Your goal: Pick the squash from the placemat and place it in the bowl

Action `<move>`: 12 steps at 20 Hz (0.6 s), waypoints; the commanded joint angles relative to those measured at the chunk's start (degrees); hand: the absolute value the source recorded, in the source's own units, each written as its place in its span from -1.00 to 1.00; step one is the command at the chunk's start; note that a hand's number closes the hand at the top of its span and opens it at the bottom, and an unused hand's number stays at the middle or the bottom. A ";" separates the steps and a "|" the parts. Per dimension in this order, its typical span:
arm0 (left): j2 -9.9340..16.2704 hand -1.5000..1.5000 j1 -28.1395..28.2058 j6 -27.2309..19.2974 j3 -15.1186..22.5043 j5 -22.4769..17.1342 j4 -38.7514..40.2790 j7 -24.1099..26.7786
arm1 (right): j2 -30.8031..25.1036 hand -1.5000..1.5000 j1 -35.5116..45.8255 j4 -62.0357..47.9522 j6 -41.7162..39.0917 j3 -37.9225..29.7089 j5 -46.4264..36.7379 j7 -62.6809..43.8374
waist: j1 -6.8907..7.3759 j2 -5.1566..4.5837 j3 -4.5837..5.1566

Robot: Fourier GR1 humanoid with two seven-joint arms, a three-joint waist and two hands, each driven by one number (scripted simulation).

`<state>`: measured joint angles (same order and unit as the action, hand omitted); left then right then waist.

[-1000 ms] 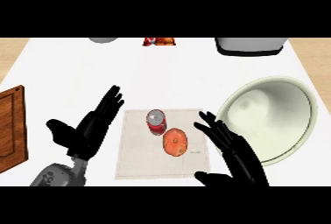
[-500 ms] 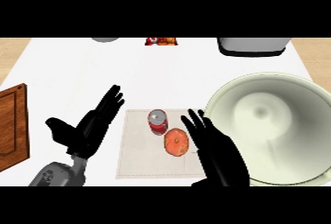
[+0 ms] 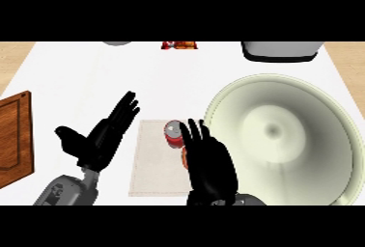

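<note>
The right hand (image 3: 208, 166) hovers over the placemat (image 3: 153, 159), fingers straight and released, hiding most of the squash (image 3: 185, 155) — only an orange sliver shows beside the red can (image 3: 173, 131). The bowl (image 3: 285, 137) lies just right of the placemat; the left hand (image 3: 100, 137) rests open at its left.

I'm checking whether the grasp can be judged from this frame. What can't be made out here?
- Squash: head view, mostly hidden behind the right robot hand; contact unclear.
- Bowl: cut off by the right edge.
- Red can: label too small.
- Grey object: cut off at the top.
</note>
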<state>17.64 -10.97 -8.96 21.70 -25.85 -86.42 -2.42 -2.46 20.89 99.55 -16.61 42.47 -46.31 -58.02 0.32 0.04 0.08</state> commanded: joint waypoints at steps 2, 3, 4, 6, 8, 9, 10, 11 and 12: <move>-0.21 0.00 -1.24 2.53 -2.26 0.37 3.80 1.42 | 2.36 -1.00 3.84 -8.82 -1.39 -3.60 1.21 -4.58 | -0.07 -0.19 -0.04; -0.14 0.00 -0.44 2.40 -2.29 -0.61 0.80 -0.31 | 2.37 -1.00 4.94 -9.26 -3.60 -4.65 1.70 -5.67 | 0.09 -0.10 -0.05; 0.25 0.00 -0.21 2.54 -2.70 -0.54 0.39 -1.14 | 2.39 -1.00 2.98 -6.55 -5.11 -1.17 1.10 -8.15 | -0.09 0.01 -0.05; 0.86 0.00 1.91 3.44 -2.77 -0.19 -0.21 0.54 | 2.40 -1.00 3.93 -10.56 -6.03 -4.16 2.13 -6.95 | 0.11 -0.05 -0.04; -0.48 0.00 -0.56 4.02 -3.95 0.44 3.81 1.29 | 2.41 -1.00 -0.42 -8.03 -5.69 -1.48 1.24 -7.02 | -0.53 -0.04 -0.04; -0.79 0.00 1.08 0.80 -2.01 1.50 -2.86 -2.26 | 2.41 -1.00 1.14 -11.64 -3.35 0.04 1.72 -7.60 | 0.16 0.04 -0.07; -1.72 0.00 0.22 0.56 -1.74 2.39 -2.14 -3.31 | 2.42 -1.00 5.04 -12.53 -4.56 -3.96 3.69 -6.76 | 0.07 -0.02 -0.07; -1.01 0.00 2.19 0.74 -2.55 1.74 -3.23 -3.01 | 2.42 -1.00 1.66 -10.24 -5.57 -0.11 2.94 -8.80 | 0.04 0.06 -0.07; -2.07 0.00 2.53 1.41 -2.35 2.81 -1.88 -1.52 | 2.42 -1.00 2.68 -12.43 -3.36 -1.27 3.24 -7.06 | 0.00 -0.01 -0.07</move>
<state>16.67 -9.77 -7.52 19.45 -24.35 -87.64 -3.85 -0.79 22.81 89.22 -18.69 40.54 -44.04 -59.16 0.31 0.04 0.01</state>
